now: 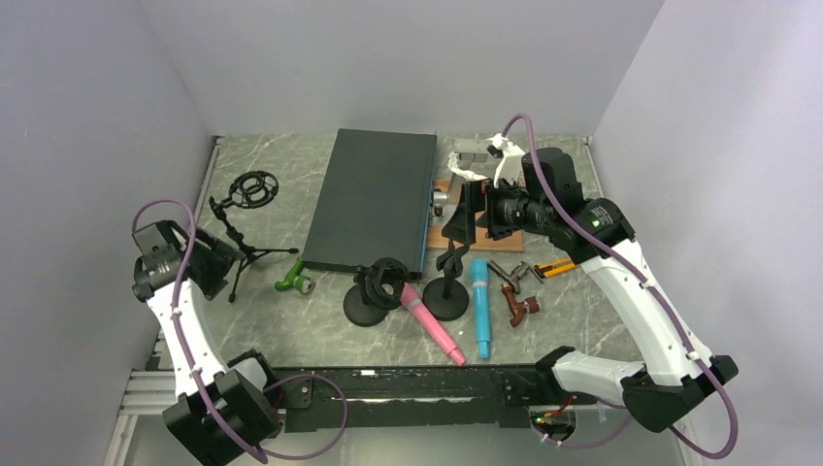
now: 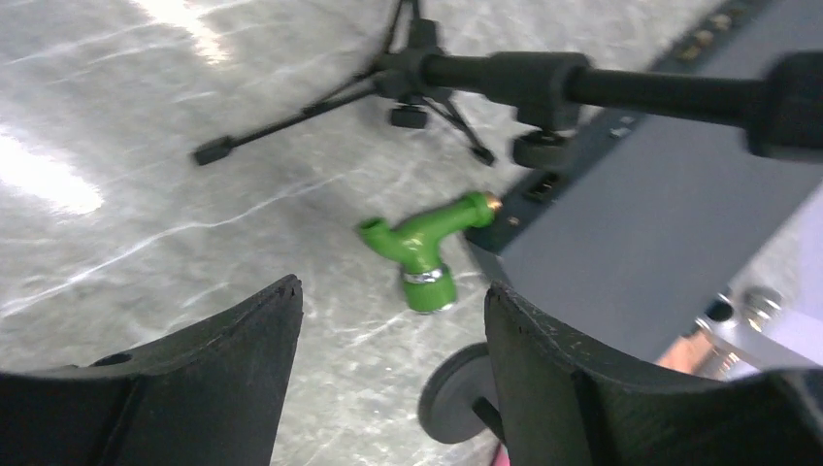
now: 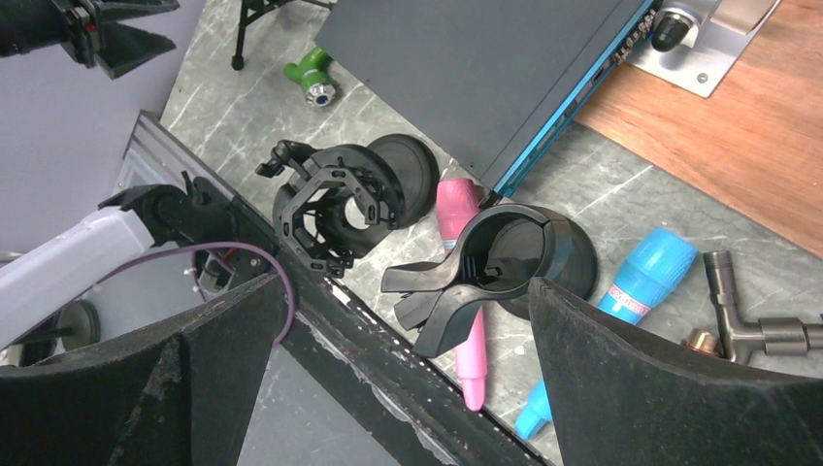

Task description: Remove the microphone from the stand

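The slim pink plastic-bodied microphone (image 1: pixel 432 325) lay flat on the grey marbled table (image 1: pixel 582 311). Its thicker end sat between 2 round-based black desk stands, the shock-mount cradle stand (image 1: pixel 383 282) and the spring-clip stand (image 1: pixel 448 260), and its tail pointed toward the arms' bases. It did not appear seated in either holder, though the pictures could not settle whether its head touched the cradle. A light-blue cylindrical microphone (image 1: pixel 481 309) lay just beside the clip stand on the other side.

The right gripper (image 3: pixel 403 286) hung above this cluster with its jaws spread wide and nothing between them. In its wrist view the clip and the pink head showed in the gap between the fingers (image 3: pixel 660 388), below them and well apart. The left gripper (image 2: pixel 393 291) hung well to the left, less wide and empty. It looked down on a green T-shaped fitting (image 2: pixel 422 238) near the black tripod stand (image 2: pixel 417 68) and a dark flat rectangular case (image 1: pixel 374 199).

The pink microphone looked rigid, light and smooth. Its tapering round barrel seemed likely to roll or slip under a loose pinch. The better hold was probably across the mid-barrel, with the jaws square to its length, clear of the head and of the clip's arms.
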{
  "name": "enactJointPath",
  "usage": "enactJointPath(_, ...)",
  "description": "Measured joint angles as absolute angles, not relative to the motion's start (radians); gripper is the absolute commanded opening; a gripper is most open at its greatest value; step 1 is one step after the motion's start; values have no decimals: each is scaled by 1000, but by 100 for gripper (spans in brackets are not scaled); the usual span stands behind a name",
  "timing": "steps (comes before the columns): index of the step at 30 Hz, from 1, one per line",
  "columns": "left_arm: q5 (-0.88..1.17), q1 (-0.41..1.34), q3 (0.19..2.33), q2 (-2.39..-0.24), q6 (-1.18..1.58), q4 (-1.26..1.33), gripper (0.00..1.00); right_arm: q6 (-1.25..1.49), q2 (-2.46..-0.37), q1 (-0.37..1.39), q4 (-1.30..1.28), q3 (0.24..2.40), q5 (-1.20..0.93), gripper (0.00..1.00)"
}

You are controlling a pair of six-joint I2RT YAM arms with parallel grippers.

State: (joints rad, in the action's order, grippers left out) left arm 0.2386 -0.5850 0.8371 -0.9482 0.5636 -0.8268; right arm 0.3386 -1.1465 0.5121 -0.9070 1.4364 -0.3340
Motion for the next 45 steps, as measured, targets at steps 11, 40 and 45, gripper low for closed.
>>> enactJointPath(11,468,-566,828,-968,578,-680,63,311,-1125,518,-897,1346,-330,100)
enactJointPath(40,130,-372,723,-1010,880,-363,38,225,-1011,637,-899,1345,-67,100)
enactJointPath(45,111,-372,702,-1011,902,-337,35,221,-1006,637,-900,1365,-49,100)
